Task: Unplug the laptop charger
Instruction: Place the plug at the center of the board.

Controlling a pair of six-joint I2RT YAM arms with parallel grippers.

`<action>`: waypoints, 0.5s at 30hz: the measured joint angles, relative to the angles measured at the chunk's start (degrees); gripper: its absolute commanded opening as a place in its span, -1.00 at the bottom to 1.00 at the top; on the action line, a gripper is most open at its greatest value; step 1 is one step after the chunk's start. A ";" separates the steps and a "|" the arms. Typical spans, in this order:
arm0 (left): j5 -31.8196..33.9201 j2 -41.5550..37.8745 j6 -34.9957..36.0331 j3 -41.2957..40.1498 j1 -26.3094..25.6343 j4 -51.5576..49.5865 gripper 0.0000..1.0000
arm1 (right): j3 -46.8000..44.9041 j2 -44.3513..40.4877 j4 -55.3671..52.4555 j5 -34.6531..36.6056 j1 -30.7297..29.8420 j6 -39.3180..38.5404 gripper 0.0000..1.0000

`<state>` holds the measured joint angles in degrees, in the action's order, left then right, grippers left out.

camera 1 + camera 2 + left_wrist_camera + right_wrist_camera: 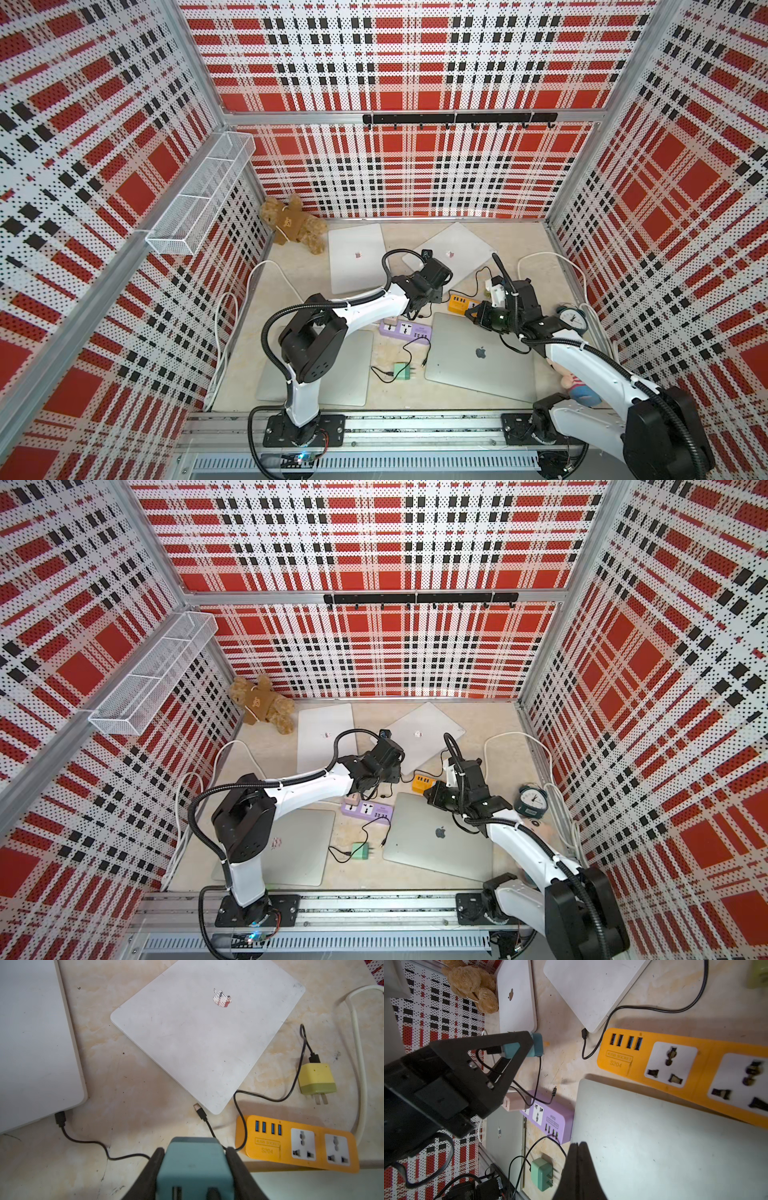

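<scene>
The teal charger (pixel 191 1169) sits pinched between the jaws of your left gripper (pixel 195 1152). It is held up off the table, its prong end toward the wrist camera and free of any socket. Its black cable (pixel 87 1142) runs to a connector (pixel 60 1119) seated in the edge of the white laptop (pixel 31 1043). That tether is your risk: carry the brick far and the cable goes taut, which I judge could drag the laptop or twist the brick in the grip. Cable also hangs close to the pink adapter (pixel 513 1103) in the purple power strip (pixel 550 1118) and could snag there. Your right gripper (pixel 578 1147) is closed on nothing, poised over the grey laptop (pixel 664 1136), beside the orange power strip (pixel 675 1059).
</scene>
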<state>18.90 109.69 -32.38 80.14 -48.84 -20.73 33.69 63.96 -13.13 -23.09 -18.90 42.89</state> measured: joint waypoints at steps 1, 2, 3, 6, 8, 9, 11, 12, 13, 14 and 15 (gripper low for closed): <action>0.00 0.48 0.11 0.07 0.00 0.46 -0.46 | -0.13 0.00 -0.11 0.00 0.09 -0.09 -1.00; 0.02 0.83 0.22 0.07 0.00 0.68 -0.46 | -0.24 -0.02 -0.20 -0.04 0.20 -0.22 -1.00; 0.07 1.11 0.31 0.09 0.00 0.79 -0.46 | -0.37 -0.02 -0.28 -0.07 0.33 -0.28 -1.00; 0.90 2.08 0.59 0.17 0.02 1.07 -0.46 | -0.92 -0.02 -0.42 -0.09 0.61 -0.52 -1.00; 1.53 2.73 0.76 0.17 0.07 1.31 -0.45 | -1.11 -0.02 -0.48 -0.09 0.74 -0.76 -1.00; 1.79 3.04 0.79 0.17 0.13 1.44 -0.45 | -1.14 -0.02 -0.48 -0.13 0.79 -0.87 -1.00; 2.38 3.76 0.96 0.17 0.28 1.88 -0.45 | -1.20 -0.02 -0.48 -0.22 0.94 -1.09 -1.00; 2.49 4.09 1.03 0.17 0.31 2.10 -0.45 | -1.29 -0.02 -0.48 -0.22 1.01 -1.16 -1.00; 2.58 4.52 1.18 0.17 0.35 2.32 -0.44 | -1.40 -0.02 -0.46 -0.22 1.07 -1.27 -1.00; 2.60 4.92 1.25 0.17 0.39 2.40 -0.44 | -1.51 -0.02 -0.46 -0.24 1.07 -1.29 -1.00; 2.67 5.25 1.31 0.17 0.44 2.43 -0.44 | -1.64 -0.02 -0.46 -0.24 1.07 -1.31 -1.00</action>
<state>21.56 114.93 -31.07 80.31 -48.40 -18.31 32.05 63.94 -13.58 -23.33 -17.82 41.58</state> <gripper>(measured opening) 0.445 0.042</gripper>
